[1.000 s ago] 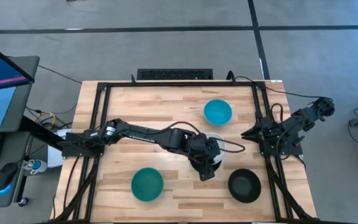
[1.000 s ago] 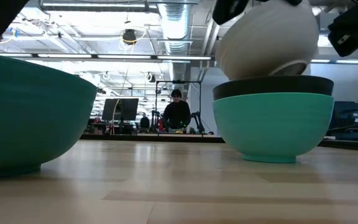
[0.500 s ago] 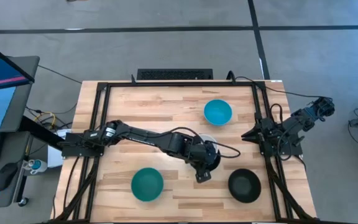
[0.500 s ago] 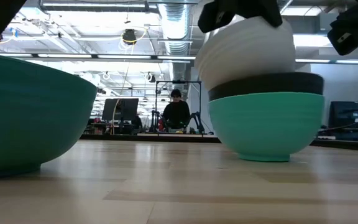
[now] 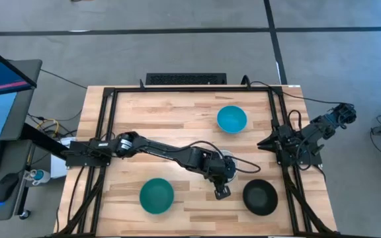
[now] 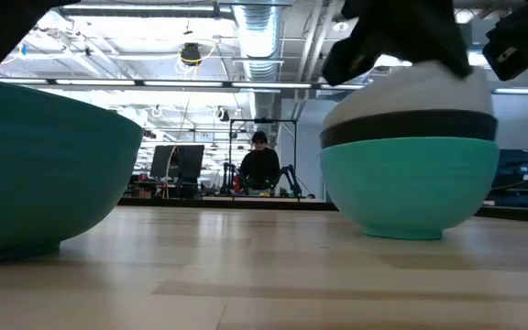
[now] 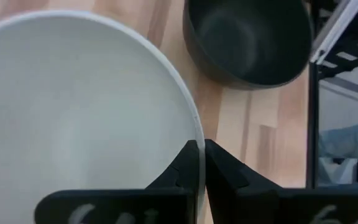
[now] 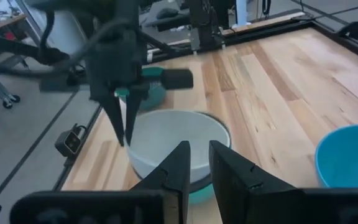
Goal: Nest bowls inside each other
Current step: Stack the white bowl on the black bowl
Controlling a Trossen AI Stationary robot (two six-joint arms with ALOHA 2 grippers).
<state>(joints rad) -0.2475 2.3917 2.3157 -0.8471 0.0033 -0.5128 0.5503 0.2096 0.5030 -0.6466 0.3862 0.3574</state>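
Bowls: six in all, every one mouth-up, only the white one tilted.

Table [image 5: 177,112]: wooden, framed by dark rails.

Teal-green bowl [image 5: 157,196]: alone near the front edge on the left; cut off at the low view's left side.

Cyan bowl [image 5: 231,119]: alone toward the back, right of centre.

Black bowl [image 5: 260,197]: alone at front right, just beside the stack.

Stack, centre-right: white bowl [image 6: 411,96] seated in a second black bowl [image 6: 409,128], that in a teal-green bowl [image 6: 411,188] (from above the arm hides nearly all of it; only a white sliver shows). The low view shows the lower two bowls level, the white one tilted.

Left gripper [image 7: 199,163]: over the stack's front-right edge, fingers pinched narrow on the white bowl's rim [image 7: 194,121].

Right gripper [image 8: 197,163]: parked at the table's right edge, facing the stack, fingers close together, holding nothing.

Person [image 6: 260,165]: far beyond the table, small.
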